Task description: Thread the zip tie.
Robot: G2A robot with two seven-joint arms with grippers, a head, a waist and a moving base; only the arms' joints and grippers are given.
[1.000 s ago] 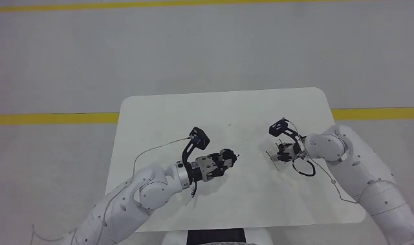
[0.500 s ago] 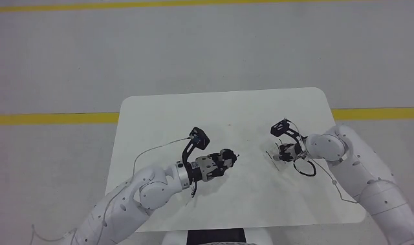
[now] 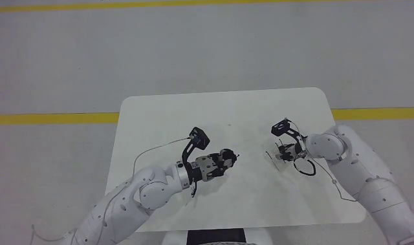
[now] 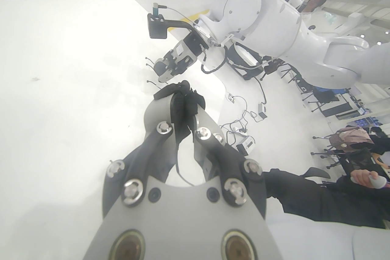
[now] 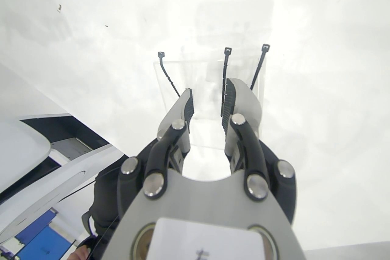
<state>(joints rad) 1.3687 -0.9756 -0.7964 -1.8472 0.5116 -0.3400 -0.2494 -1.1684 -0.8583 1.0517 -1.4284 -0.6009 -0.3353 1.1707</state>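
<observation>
Top view: left gripper point(image 3: 228, 158) over the middle of the table point(image 3: 194, 109), right gripper point(image 3: 279, 156) near its right edge, well apart. Left wrist view: left jaws pinch a black zip tie point(image 4: 182, 88), its thin tail looping back between them; it may slip or twist. Right wrist view: right jaws spread over a clear holder point(image 5: 201, 72) of three spare ties point(image 5: 226, 64), the middle one beside one jaw; closing could knock it askew.

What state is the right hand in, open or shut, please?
Open. In the right wrist view the right hand shows a wide gap between its two fingers, which clamp nothing.
</observation>
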